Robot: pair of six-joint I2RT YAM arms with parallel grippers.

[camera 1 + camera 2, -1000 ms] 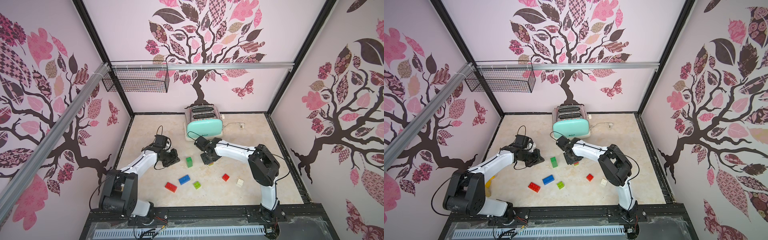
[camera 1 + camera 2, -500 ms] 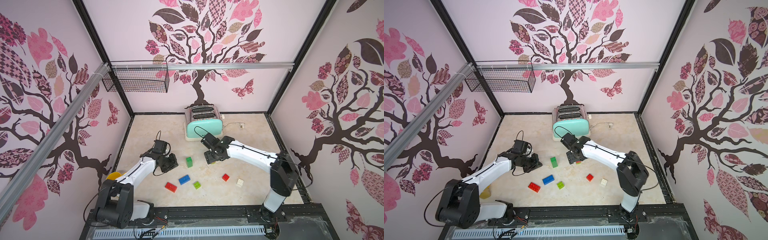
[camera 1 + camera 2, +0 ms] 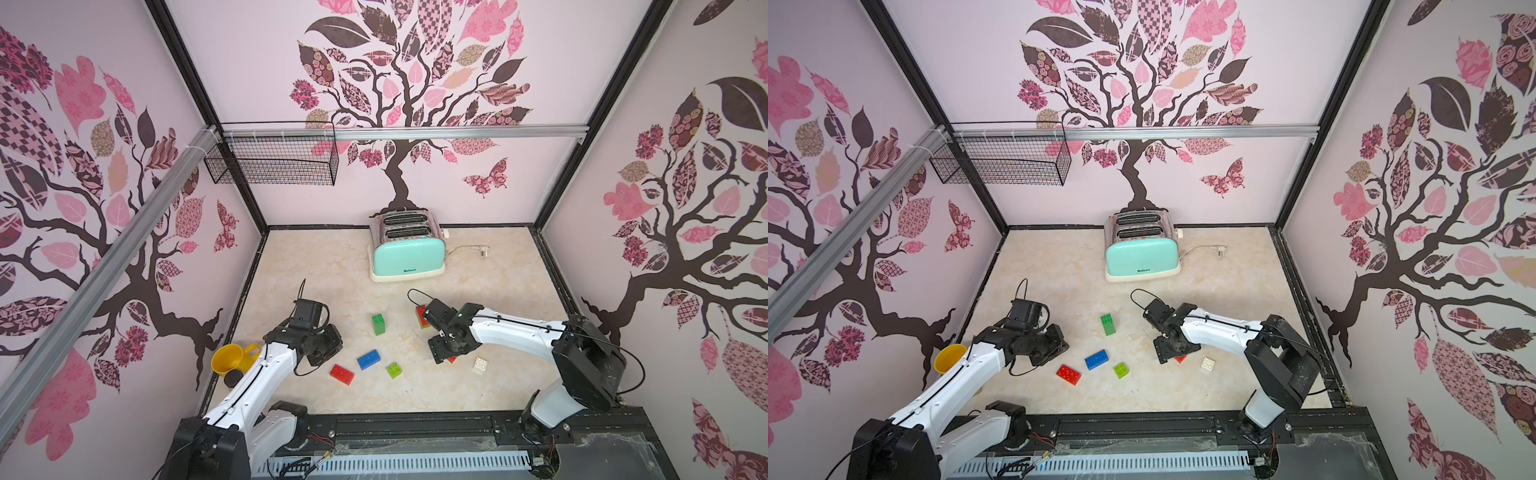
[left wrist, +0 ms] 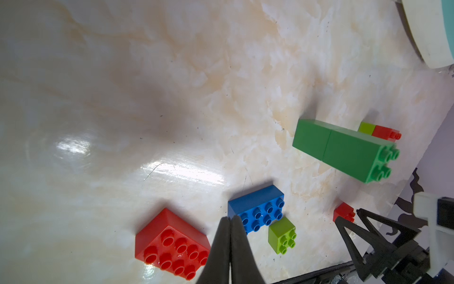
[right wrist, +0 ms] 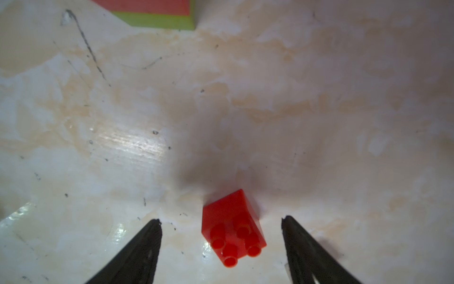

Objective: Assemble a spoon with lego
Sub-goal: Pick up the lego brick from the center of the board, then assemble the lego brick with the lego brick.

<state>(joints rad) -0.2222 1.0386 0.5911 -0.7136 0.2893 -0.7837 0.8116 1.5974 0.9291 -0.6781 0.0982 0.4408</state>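
No spoon is in view; the lego lies loose on the marble floor. My right gripper (image 5: 221,221) is open and low, a small red brick (image 5: 233,228) lying free between its fingers. Behind it lies a red and lime pair (image 3: 422,316). A dark green two-brick stack stands upright mid-floor. My left gripper (image 4: 230,218) is shut and empty, its tips above the gap between a red oblong brick (image 4: 169,243) and a blue oblong brick (image 4: 256,211). A lime square brick (image 3: 394,370) and a white brick (image 3: 480,365) lie nearer the front.
A mint toaster (image 3: 407,253) stands at the back wall, its cord and plug (image 3: 482,249) trailing right. A yellow cup (image 3: 232,359) sits at the left edge by my left arm. A wire basket (image 3: 274,160) hangs high on the back wall.
My right gripper opened, left the red and lime pair on the floor and came forward over the small red brick. My left arm drew back toward the front, still shut.
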